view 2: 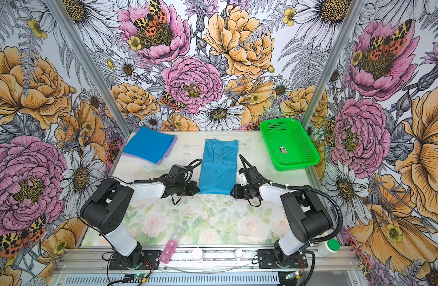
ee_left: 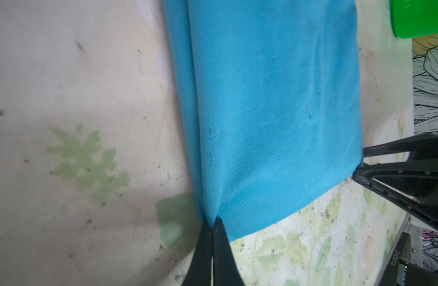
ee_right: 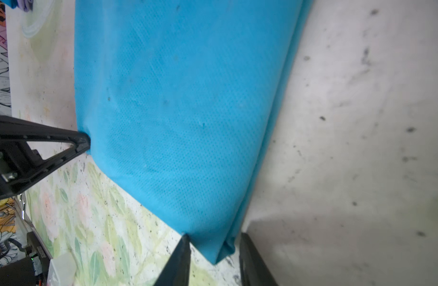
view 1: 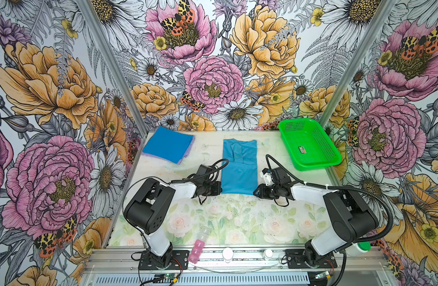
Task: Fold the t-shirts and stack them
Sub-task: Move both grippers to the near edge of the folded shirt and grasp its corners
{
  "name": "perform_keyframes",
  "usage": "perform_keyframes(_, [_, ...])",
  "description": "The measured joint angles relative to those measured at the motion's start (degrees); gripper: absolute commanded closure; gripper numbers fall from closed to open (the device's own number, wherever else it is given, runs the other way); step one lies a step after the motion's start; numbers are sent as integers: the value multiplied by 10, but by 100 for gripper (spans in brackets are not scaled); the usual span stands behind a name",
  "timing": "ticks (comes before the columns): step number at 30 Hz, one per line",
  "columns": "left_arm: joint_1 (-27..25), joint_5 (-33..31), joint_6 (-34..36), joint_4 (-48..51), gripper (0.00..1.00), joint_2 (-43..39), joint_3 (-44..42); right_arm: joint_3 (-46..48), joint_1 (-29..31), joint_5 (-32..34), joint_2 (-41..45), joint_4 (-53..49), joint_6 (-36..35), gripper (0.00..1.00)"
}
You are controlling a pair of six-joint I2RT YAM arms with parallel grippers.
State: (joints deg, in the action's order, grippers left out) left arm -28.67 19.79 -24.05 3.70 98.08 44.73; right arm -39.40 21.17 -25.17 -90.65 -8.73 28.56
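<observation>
The teal t-shirt (view 1: 240,163) lies lengthwise at the centre of the table (view 1: 208,151). The left gripper (view 1: 219,189) pinches its 7 o'clock hem corner. The right gripper (view 1: 255,192) has its jaws spread around the 5 o'clock corner. Lifting now would likely skew the fold. The folded stack (view 1: 167,144) at 10 o'clock and the basket (view 1: 285,138) at 2 o'clock leave room between them.

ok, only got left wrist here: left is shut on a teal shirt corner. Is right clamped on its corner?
Observer: No. Right wrist shows the right gripper straddling the teal shirt corner, jaws apart.
Operator: Any folded ones done?
Observer: Yes, a folded stack at the table's far left corner, deep blue over lavender.
Operator: Basket?
Observer: The green basket, far right, holds no shirt.
</observation>
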Motion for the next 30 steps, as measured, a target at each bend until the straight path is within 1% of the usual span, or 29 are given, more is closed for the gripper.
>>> perform_keyframes(2, [0, 0, 0, -6, 100, -2, -5, 6, 0, 2, 0, 5, 2, 90])
perform_keyframes(4, [0, 0, -1, -13, 100, -4, -10, 13, 0, 4, 0, 8, 5, 99])
perform_keyframes(12, [-10, 0, -15, -28, 100, -42, -59, 59, 13, 4, 46, 15, 18, 100])
perform_keyframes(13, [-11, 0, -17, -27, 98, -49, -65, 64, 16, 4, 55, 12, 20, 100])
perform_keyframes(15, [-12, 1, -22, -27, 76, -58, -75, 71, 19, 5, 67, 5, 21, 100])
perform_keyframes(16, [-13, 2, -24, -28, 70, -61, -78, 73, 21, 5, 72, 2, 21, 100])
perform_keyframes(17, [-13, 7, -29, -31, 68, -64, -79, 74, 21, 5, 75, 0, 21, 100])
perform_keyframes(19, [-13, 10, -32, -37, 67, -65, -79, 74, 21, 6, 75, -2, 21, 100])
perform_keyframes(21, [-14, 15, -34, -39, 59, -65, -79, 74, 21, 5, 75, -5, 21, 100])
perform_keyframes(25, [-17, 21, -41, -47, 58, -64, -80, 74, 22, 5, 75, -7, 21, 100])
perform_keyframes(30, [-24, 23, -46, -73, 59, -66, -95, 74, 22, 5, 75, -8, 20, 100])
